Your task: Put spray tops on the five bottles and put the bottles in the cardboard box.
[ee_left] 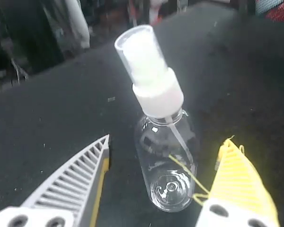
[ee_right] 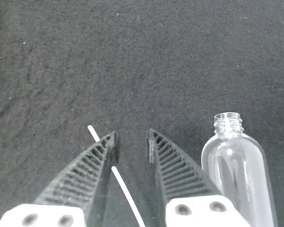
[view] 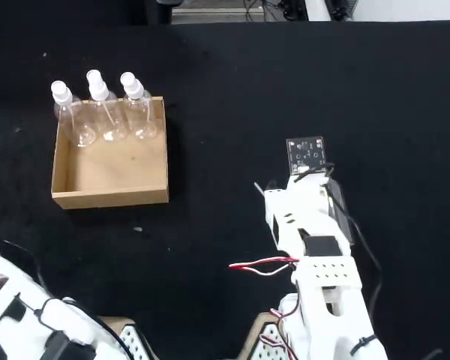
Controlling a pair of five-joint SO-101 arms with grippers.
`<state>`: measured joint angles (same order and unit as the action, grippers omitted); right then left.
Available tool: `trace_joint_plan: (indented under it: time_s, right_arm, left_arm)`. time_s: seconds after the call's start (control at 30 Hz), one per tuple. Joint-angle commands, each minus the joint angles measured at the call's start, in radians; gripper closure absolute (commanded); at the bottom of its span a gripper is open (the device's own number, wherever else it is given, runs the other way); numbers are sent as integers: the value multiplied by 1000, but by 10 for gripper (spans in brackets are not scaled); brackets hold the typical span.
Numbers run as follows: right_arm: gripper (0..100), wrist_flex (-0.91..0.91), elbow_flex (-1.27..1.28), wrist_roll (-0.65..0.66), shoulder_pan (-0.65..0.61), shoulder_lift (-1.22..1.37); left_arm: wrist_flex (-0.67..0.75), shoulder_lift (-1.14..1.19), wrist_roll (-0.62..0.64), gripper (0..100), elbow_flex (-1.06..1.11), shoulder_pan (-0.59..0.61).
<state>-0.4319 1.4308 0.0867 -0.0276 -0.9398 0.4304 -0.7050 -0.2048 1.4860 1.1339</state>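
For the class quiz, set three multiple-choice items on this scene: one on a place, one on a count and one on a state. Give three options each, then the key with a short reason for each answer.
1. Where in the cardboard box do the capped bottles stand?
A. Along the wall toward the high view's top edge
B. In the middle
C. Along the wall toward its bottom edge

2. How many bottles are in the box?
A. Two
B. Three
C. Five

3. The bottle beside the right gripper is:
A. capped
B. uncapped
C. broken

Key:
1 A, they line that wall in the high view.
2 B, three stand there side by side.
3 B, its threaded neck is bare.
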Motion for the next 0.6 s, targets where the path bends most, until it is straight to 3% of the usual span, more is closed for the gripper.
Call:
trace_joint_plan:
  time_s: [0.0,0.17,0.4,0.57]
  right_arm:
    - [917,28,-10,3,-12,-19]
    - [917,28,-10,3,-11,-19]
    - [917,28,-10,3,-8,-19]
    - [917,28,-10,3,-8,-19]
  left_arm:
    - [-23,-11,-6,662,-91,-12]
    - [103,-5,-14,661,-61,-22]
    - [160,183,-15,662,-140,-33]
    - [347,311,-15,662,-143,-10]
